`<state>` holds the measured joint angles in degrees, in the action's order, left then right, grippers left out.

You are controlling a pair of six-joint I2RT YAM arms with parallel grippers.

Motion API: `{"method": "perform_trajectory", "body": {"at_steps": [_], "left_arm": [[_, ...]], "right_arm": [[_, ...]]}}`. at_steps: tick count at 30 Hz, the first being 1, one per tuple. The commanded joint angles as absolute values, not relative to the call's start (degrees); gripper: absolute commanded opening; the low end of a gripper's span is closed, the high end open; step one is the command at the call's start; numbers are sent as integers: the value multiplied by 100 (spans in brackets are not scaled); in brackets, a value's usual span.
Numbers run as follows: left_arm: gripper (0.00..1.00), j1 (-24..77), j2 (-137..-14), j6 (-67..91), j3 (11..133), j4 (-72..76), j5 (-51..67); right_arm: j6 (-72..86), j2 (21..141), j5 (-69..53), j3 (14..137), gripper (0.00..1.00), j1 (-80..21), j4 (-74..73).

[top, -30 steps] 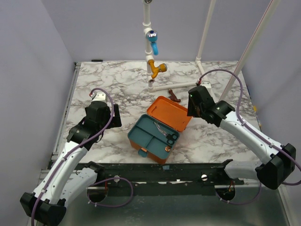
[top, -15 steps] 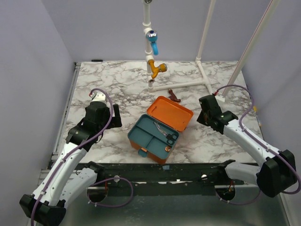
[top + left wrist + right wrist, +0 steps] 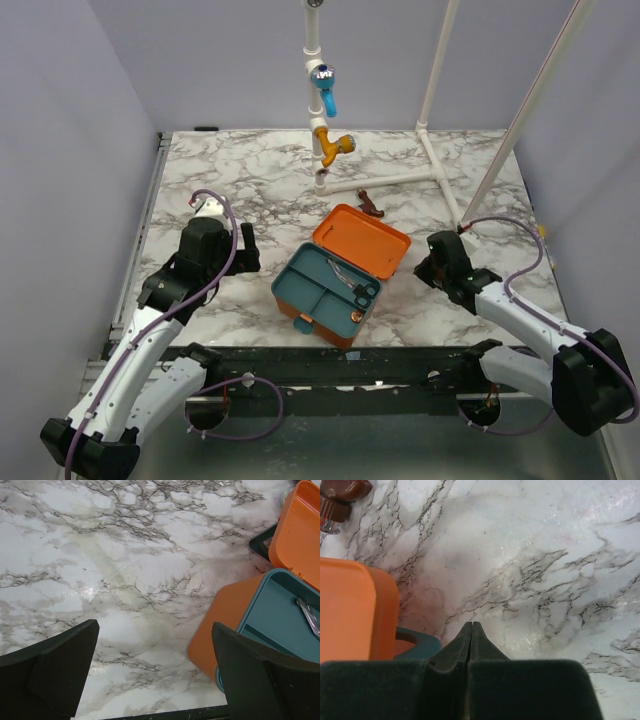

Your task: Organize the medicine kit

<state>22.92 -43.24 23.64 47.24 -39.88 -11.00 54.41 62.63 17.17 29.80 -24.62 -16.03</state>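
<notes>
Our medicine kit (image 3: 362, 240) sits open on the marble table (image 3: 240, 190) between both arms, teal tray (image 3: 318, 283) showing inside. We've got the left gripper (image 3: 155, 627) spread wide, nothing in it, just left of the kit. The right gripper (image 3: 471, 630) is pinched fully closed on nothing, off the kit's right side.

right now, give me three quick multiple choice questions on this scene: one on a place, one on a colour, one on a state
1. Where is the small brown item?
A. on the table, beyond the medicine kit
B. inside the kit
C. on top of the lid

2. What colour is the kit's open lid?
A. teal
B. orange
C. white

3. How does the right gripper stand?
A. wide open
B. shut on the lid
C. shut, holding nothing

Answers: 1 A, it lies on the marble behind the lid; 2 B, the lid shows orange; 3 C, its fingers meet with nothing between them.
</notes>
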Motion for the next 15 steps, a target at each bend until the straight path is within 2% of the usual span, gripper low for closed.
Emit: {"method": "perform_trajectory", "body": {"at_steps": [1, 2, 7, 15], "left_arm": [[99, 2259, -4263, 2239, 4629, -3692, -409], [99, 2259, -4247, 2218, 4609, -3624, -257], [99, 2254, -4341, 2119, 4510, -3444, 477], [98, 2259, -5141, 2044, 4544, -3437, 1499]], "right_arm": [[4982, 5852, 1661, 2369, 1, -2427, -293], [5669, 5763, 1661, 2263, 1, -2424, -80], [5605, 5596, 1639, 1832, 1, -2428, 757], [5620, 5942, 1377, 1459, 1, -2430, 1942]]}}
